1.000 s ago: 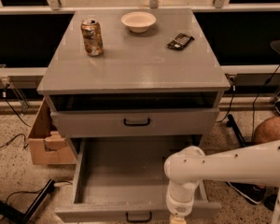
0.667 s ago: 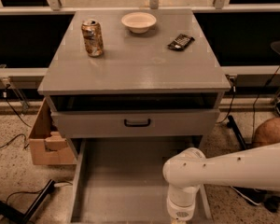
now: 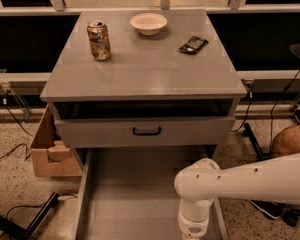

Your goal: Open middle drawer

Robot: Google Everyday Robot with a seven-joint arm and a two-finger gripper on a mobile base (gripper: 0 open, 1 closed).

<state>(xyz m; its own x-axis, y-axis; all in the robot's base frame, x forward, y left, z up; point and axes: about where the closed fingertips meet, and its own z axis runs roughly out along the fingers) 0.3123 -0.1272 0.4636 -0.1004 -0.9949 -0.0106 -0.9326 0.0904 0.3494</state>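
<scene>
The middle drawer (image 3: 140, 194) is pulled far out of the grey cabinet (image 3: 140, 79), under the drawer with the black bar handle. Its plain grey floor and side walls show, and it holds nothing. Its front panel and handle are below the picture's bottom edge. My white arm (image 3: 250, 179) reaches in from the right. My gripper (image 3: 191, 232) hangs at the bottom edge over the drawer's right front part, its tips cut off by the frame.
The upper drawer (image 3: 146, 131) stands slightly out with a dark gap above it. On the cabinet top are a can (image 3: 99, 40), a white bowl (image 3: 148, 23) and a dark packet (image 3: 193, 44). A cardboard box (image 3: 47, 151) sits on the floor at left, with cables and a brown round object (image 3: 290, 140) at right.
The middle drawer has slid further out toward the camera, and its front panel and handle have left the bottom of the picture. My arm has moved only a little.
</scene>
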